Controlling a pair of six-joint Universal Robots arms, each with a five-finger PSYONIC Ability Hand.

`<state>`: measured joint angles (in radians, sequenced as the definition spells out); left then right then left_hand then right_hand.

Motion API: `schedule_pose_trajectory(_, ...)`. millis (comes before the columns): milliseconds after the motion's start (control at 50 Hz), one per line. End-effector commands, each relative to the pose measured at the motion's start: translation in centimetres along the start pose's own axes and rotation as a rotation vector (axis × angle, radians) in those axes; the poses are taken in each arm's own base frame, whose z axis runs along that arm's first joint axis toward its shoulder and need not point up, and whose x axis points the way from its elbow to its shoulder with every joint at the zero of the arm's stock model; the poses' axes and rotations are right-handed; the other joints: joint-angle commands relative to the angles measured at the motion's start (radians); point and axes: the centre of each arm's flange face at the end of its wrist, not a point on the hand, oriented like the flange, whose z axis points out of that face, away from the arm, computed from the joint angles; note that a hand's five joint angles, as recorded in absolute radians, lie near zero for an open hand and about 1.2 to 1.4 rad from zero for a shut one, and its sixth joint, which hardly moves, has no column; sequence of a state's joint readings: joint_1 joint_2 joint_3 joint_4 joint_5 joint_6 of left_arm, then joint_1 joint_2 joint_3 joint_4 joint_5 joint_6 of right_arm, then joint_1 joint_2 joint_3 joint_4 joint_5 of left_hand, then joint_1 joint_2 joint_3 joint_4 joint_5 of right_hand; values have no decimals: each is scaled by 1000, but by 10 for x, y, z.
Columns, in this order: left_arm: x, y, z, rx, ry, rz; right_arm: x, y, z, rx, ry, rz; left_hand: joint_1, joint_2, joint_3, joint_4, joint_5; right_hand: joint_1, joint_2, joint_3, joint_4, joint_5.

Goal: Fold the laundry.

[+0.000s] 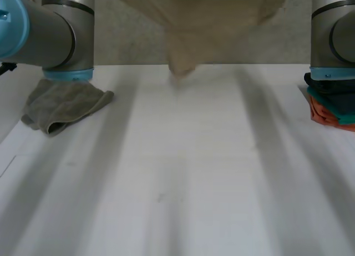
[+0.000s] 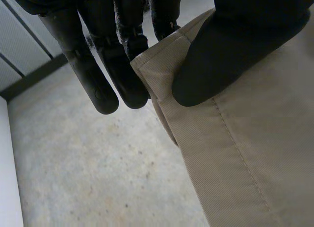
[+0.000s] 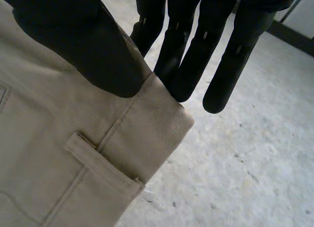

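Note:
A beige pair of trousers [image 1: 205, 23] hangs above the far edge of the white table [image 1: 188, 173], its lowest fold just over the table. In the left wrist view my left hand [image 2: 230, 60] pinches a hemmed corner of the beige trousers [image 2: 245, 158] between thumb and straight fingers [image 2: 98, 84]. In the right wrist view my right hand [image 3: 88, 50] pinches the waistband corner of the trousers [image 3: 98, 153], beside a belt loop, between thumb and fingers [image 3: 230, 60]. Both hands are held high over the grey floor.
A crumpled grey cloth [image 1: 64, 103] lies at the table's far left under my left arm [image 1: 50, 29]. A stack of folded clothes, dark, teal and orange [image 1: 330, 106], sits at the far right edge under my right arm [image 1: 333, 29].

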<state>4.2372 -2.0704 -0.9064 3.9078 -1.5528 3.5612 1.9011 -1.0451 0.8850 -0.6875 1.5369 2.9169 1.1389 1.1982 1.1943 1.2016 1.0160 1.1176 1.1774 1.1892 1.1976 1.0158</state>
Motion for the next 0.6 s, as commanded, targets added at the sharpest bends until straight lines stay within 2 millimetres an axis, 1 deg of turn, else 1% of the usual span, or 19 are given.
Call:
schedule_pose_trajectory(20,12,30,-60,-246,103,4,-18,47,-42,-244,-106,2,257,198,202,195,206,279,219,207,199,206)
schedule_pose_trajectory(60,17,39,-79,-310,133,5,-21,59,-55,-305,-124,3,257,198,202,195,206,279,219,207,199,206)
schedule_pose_trajectory(80,24,49,-101,-379,171,4,-26,79,-76,-399,-153,1,257,198,202,195,206,279,219,207,199,206)
schedule_pose_trajectory(100,27,53,-112,-414,192,3,-27,84,-81,-424,-163,1,257,198,202,195,206,279,219,207,199,206)
schedule_pose_trajectory(120,29,57,-125,-460,213,5,-33,100,-101,-504,-200,-3,257,198,202,195,206,279,219,207,199,206)
schedule_pose_trajectory(140,34,66,-147,-532,253,7,-36,108,-111,-542,-221,-8,257,198,202,195,206,279,219,207,199,206)
schedule_pose_trajectory(180,39,72,-170,-609,296,12,-41,123,-132,-619,-262,-23,257,198,202,195,206,279,219,207,199,206)
schedule_pose_trajectory(200,41,75,-181,-647,316,17,-46,135,-152,-690,-303,-51,257,198,202,195,206,279,219,207,199,206)
schedule_pose_trajectory(220,45,81,-205,-727,361,29,-49,139,-161,-723,-326,-67,257,198,202,195,206,279,219,207,199,206)
schedule_pose_trajectory(260,48,84,-228,-802,408,48,-52,145,-177,-779,-375,-104,257,198,202,195,206,279,219,207,199,206)
schedule_pose_trajectory(280,48,85,-235,-830,428,61,-54,145,-188,-825,-416,-145,257,198,202,195,206,279,219,207,199,206)
schedule_pose_trajectory(300,49,83,-251,-887,477,86,-54,145,-193,-849,-434,-166,257,198,202,195,206,279,219,207,199,206)
schedule_pose_trajectory(340,49,79,-264,-938,519,105,-53,142,-203,-897,-471,-193,257,198,202,195,206,279,219,207,199,206)
schedule_pose_trajectory(360,44,70,-270,-983,545,122,-52,137,-211,-943,-511,-219,257,198,202,195,206,279,219,207,199,206)
schedule_pose_trajectory(420,33,52,-269,-1025,560,141,-49,126,-221,-1012,-565,-248,257,198,202,195,206,279,219,207,199,206)
schedule_pose_trajectory(440,27,39,-270,-1060,573,146,-46,115,-225,-1057,-594,-257,257,198,202,195,206,279,219,207,199,206)
schedule_pose_trajectory(500,18,19,-272,-1104,601,148,-38,92,-234,-1151,-648,-273,257,198,202,195,206,279,219,207,199,206)
schedule_pose_trajectory(560,8,-6,-277,-1164,648,142,-34,76,-244,-1223,-698,-260,257,198,202,195,206,279,219,207,199,206)
schedule_pose_trajectory(600,2,-23,-289,-1235,699,138,-31,57,-252,-1282,-743,-259,257,198,202,195,206,279,219,207,199,206)
